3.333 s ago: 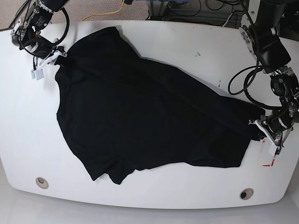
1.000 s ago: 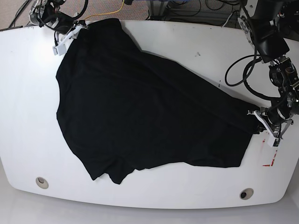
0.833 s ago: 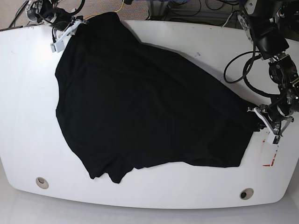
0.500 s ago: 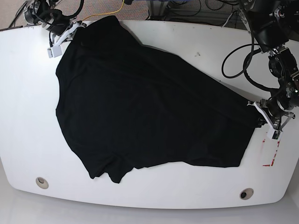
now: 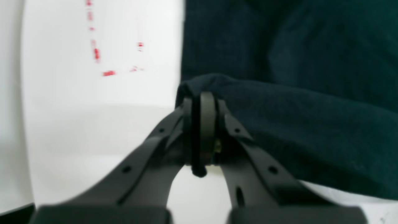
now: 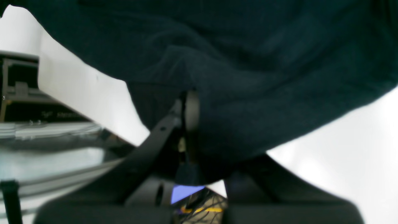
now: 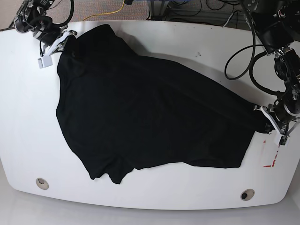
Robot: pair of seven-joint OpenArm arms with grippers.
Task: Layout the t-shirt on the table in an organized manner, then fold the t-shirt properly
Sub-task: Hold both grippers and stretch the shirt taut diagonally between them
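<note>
Two grippers, left [image 7: 267,123] and right [image 7: 65,43], grip the t-shirt's [image 7: 150,108] opposite edges.

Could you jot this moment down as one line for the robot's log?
left fingers: shut on black t-shirt | right fingers: shut on black t-shirt | t-shirt: spread on white table, not folded

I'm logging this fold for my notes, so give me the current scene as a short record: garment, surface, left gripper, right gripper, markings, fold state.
garment: black t-shirt, spread wide, lower edge uneven
surface: white table with two round holes near its front corners
left gripper: shut on the shirt's edge
right gripper: shut on gathered shirt fabric
markings: red marks on the table, beside the shirt on the left arm's side
fold state: not neatly folded; the far edge is held at both ends
</note>
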